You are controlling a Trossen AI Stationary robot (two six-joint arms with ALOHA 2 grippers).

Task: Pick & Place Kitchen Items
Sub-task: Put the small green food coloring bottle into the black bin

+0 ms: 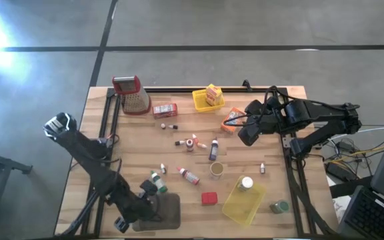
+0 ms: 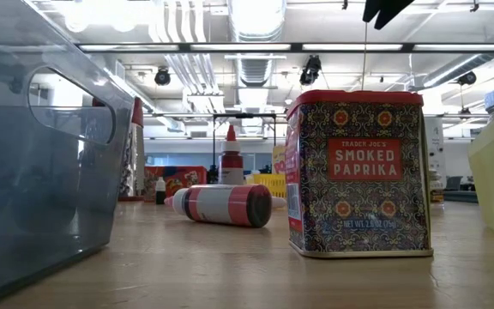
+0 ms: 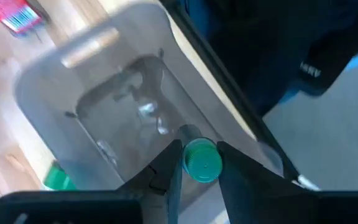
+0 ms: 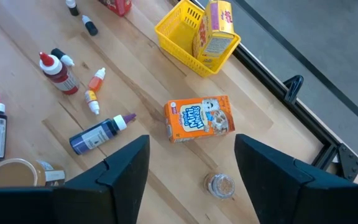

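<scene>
Holding a green-capped bottle (image 3: pixel 202 160) over the grey tray (image 3: pixel 92 68) at the counter's near edge, left tool (image 3: pixel 199 168) pinches it below the cap; light, slippery. Right tool (image 4: pixel 191 165) gapes wide above the orange box (image 4: pixel 199 117) near the far-right corner: light, crushable card, take its flat sides.

In the left wrist view only the round green cap of a small bottle (image 3: pixel 202 162) shows, its body hidden between the dark fingers, while the low view's left edge cuts off the clear grey plastic tray (image 2: pixel 33 137), and the high view leaves labels unreadable.
</scene>
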